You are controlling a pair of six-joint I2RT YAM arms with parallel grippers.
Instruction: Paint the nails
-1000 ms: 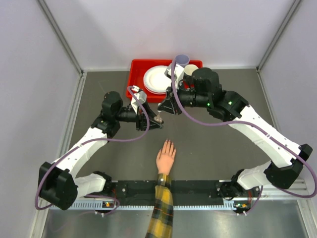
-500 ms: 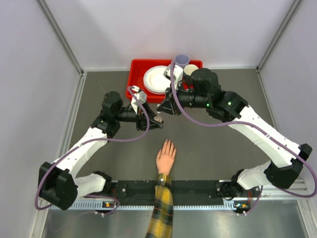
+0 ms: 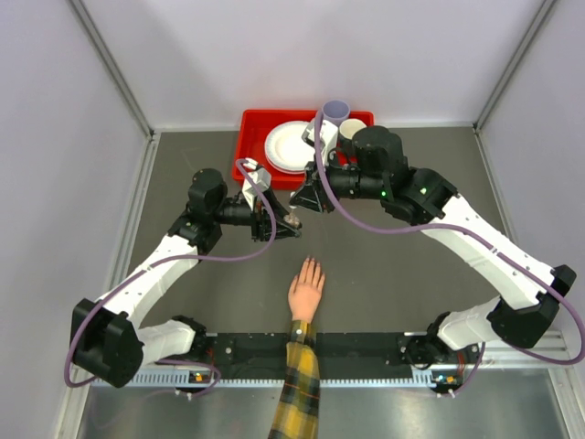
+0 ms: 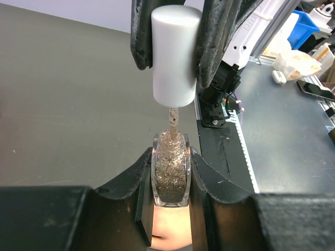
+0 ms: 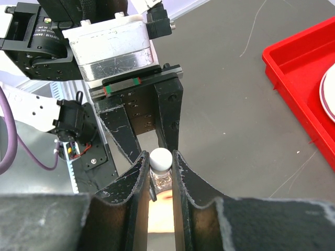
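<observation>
A peach hand [image 3: 306, 294] in a yellow-and-dark plaid sleeve [image 3: 297, 393] lies flat on the grey table, fingers pointing away; its nails [image 3: 312, 265] are too small to make out. Above and beyond it, my left gripper [image 3: 285, 223] [image 4: 170, 157] is shut on a clear bottle [image 4: 170, 172] of glittery polish. My right gripper [image 3: 303, 202] [image 5: 159, 155] is shut on the white cap [image 4: 175, 57] [image 5: 160, 158], raised just off the bottle. The brush stem [image 4: 172, 117] still dips into the bottle's neck. The hand [image 5: 162, 214] shows between the right jaws, beneath the bottle.
A red tray [image 3: 251, 128] at the back holds white plates [image 3: 288, 146] and cups [image 3: 336, 110]. A black rail [image 3: 366, 346] runs along the near edge between the arm bases. Grey walls close in both sides.
The right arm has shifted very slightly over the bottle. Both grips are the same and the hand has not moved.
</observation>
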